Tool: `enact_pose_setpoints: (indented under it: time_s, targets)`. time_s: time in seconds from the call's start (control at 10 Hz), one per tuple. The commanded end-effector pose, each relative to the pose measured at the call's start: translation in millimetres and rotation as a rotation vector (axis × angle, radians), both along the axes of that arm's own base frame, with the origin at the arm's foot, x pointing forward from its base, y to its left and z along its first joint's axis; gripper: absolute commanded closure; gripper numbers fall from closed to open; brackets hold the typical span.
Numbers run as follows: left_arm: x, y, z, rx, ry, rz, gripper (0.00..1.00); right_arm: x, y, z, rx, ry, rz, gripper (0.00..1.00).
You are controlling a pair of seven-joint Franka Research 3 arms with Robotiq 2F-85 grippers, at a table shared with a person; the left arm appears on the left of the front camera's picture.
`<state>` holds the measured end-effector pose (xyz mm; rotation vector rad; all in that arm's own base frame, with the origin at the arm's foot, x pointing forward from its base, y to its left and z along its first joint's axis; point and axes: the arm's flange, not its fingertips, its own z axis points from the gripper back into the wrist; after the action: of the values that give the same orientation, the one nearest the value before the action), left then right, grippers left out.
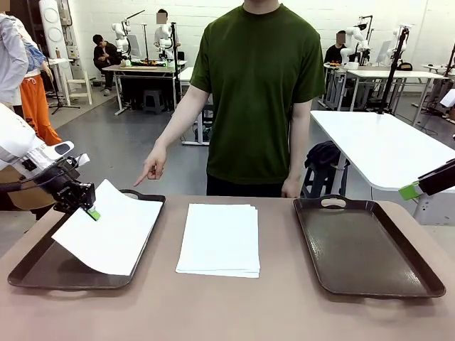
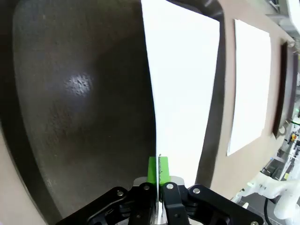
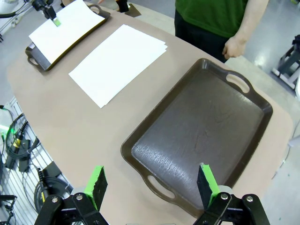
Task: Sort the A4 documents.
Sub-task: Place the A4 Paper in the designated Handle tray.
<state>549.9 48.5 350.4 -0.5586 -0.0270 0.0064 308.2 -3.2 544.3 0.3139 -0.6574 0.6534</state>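
Left gripper (image 1: 92, 211) – pinching sheet (image 1: 117, 231) edge

Both arms of the robot: left gripper (image 1: 92, 211) clamped, right gripper (image 3: 152, 180) spread.
Left arm enters from the left edge, wrist bent down and inward; its green pads (image 2: 152, 168) are pressed flat together on the edge of a paper sheet (image 1: 114, 231); right arm reaches in from the right edge, held raised; in its wrist view both fingers (image 3: 97, 185) stand wide apart.

Table (image 1: 227, 305) bore one tray (image 1: 35, 268) under the left gripper (image 1: 93, 212), stack of A4 documents (image 1: 219, 238) near it, second tray (image 1: 362, 249) farthest from it.
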Motion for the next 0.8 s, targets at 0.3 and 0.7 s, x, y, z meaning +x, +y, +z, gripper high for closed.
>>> enact_pose_setpoints:
  time_s: [0.3,0.7]
  targets:
    - [11.6,-2.0,5.1,0.102,0.049,0.019,0.99,0.9,-0.6,-1.6,0.013,0.005,0.006,0.0]
    - [6.8,-1.8,4.2,0.111,0.063,0.016,0.61,0.9,-0.6,-1.6,0.013,0.005,0.006,0.0]
